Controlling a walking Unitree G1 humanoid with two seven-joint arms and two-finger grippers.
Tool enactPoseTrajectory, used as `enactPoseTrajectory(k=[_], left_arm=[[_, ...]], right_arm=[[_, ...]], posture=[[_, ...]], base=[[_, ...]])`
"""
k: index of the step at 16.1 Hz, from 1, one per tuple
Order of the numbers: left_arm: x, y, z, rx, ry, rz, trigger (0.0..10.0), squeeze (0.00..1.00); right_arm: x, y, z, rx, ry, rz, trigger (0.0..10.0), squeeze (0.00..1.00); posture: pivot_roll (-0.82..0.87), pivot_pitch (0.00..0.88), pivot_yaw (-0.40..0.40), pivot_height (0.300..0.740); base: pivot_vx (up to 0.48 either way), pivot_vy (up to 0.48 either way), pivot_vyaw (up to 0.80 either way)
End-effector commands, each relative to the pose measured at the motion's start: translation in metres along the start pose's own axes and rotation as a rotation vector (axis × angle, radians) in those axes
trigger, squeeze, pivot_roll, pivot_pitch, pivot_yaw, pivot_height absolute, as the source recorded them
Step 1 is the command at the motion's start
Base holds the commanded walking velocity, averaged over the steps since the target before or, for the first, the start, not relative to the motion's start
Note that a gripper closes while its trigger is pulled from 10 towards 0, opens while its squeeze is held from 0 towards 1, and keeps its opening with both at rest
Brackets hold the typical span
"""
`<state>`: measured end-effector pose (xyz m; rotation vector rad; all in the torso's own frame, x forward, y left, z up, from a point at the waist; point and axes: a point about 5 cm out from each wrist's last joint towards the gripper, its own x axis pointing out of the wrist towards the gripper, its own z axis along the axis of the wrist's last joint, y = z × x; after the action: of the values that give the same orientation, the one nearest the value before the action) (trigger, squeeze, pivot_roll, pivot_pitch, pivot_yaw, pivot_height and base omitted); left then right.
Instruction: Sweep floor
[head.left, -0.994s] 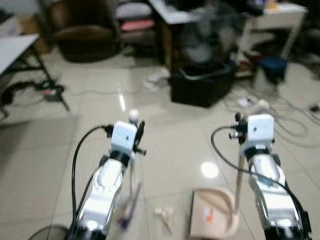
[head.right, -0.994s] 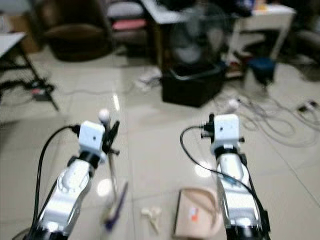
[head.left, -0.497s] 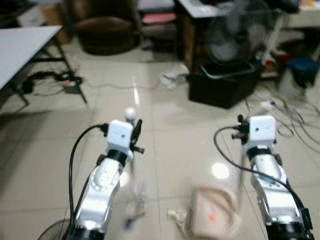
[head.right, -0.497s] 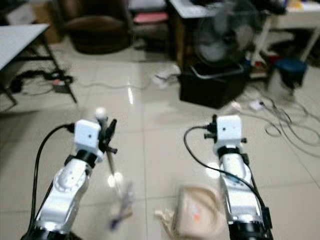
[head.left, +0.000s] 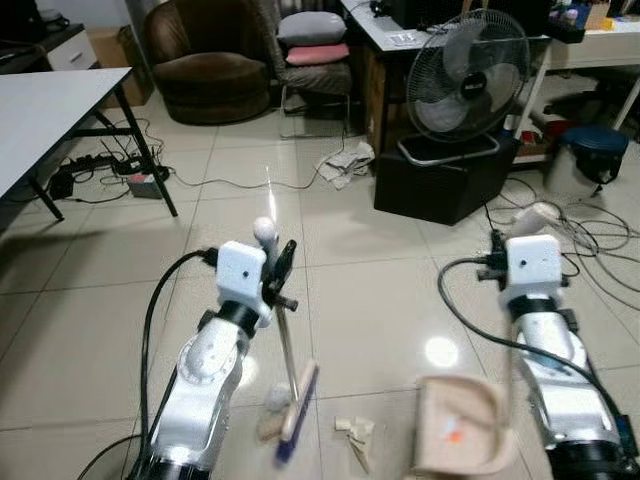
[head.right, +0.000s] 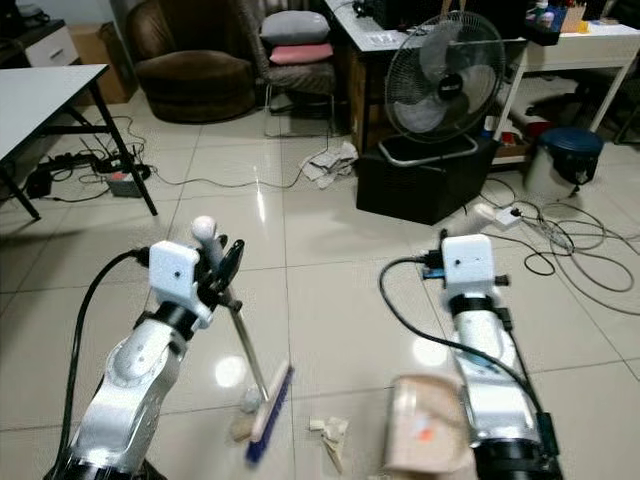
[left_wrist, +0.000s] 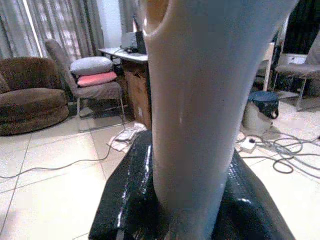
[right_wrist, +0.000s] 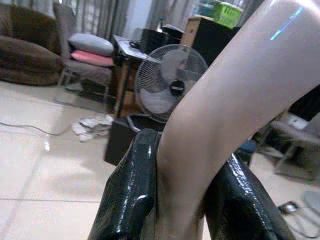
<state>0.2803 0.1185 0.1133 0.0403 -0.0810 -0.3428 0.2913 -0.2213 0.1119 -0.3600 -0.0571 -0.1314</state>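
— Left eye view: why is the floor (head.left: 380, 300) framed by both arms?

— Sweeping. The left pincer (head.left: 277, 268) is clamped round the broom (head.left: 293, 385) handle, bristles slanting down below it beside paper scraps (head.left: 354, 432).

— And the right pincer (right_wrist: 182, 200)?

— It grips the dustpan (head.left: 460, 428) handle; the pan sits below it, just beyond the scraps, ready to catch them.

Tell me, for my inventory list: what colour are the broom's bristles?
Blue-purple; the broom head shows best in the right eye view.
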Motion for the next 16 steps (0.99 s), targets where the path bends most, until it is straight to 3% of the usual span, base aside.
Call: enactPoseTrajectory(k=[1, 7, 11, 16], left_arm=[[0.005, 0.006, 0.001, 0.04, 0.013, 0.022, 10.0, 0.0], [0.006, 0.006, -0.001, 0.067, 0.033, 0.037, 10.0, 0.0], [0.01, 0.007, 0.001, 0.077, 0.02, 0.061, 10.0, 0.0], [0.01, 0.008, 0.001, 0.081, 0.018, 0.068, 10.0, 0.0]], right_arm=[[0.007, -0.002, 0.011, -0.011, -0.066, -0.01, 10.0, 0.0], [0.013, 0.007, 0.022, 0.068, -0.1, -0.005, 10.0, 0.0], [0.012, 0.024, 0.022, 0.093, -0.106, 0.03, 10.0, 0.0], [0.015, 0.027, 0.022, 0.091, -0.101, 0.033, 10.0, 0.0]], posture=[[-0.08, 0.0, 0.083, 0.74], [-0.09, 0.009, 0.089, 0.74], [-0.08, 0.0, 0.072, 0.74], [-0.08, 0.0, 0.071, 0.74]], base=[[0.0, 0.0, 0.0], [0.0, 0.0, 0.0], [0.0, -0.333, 0.0], [0.0, -0.335, 0.0]])
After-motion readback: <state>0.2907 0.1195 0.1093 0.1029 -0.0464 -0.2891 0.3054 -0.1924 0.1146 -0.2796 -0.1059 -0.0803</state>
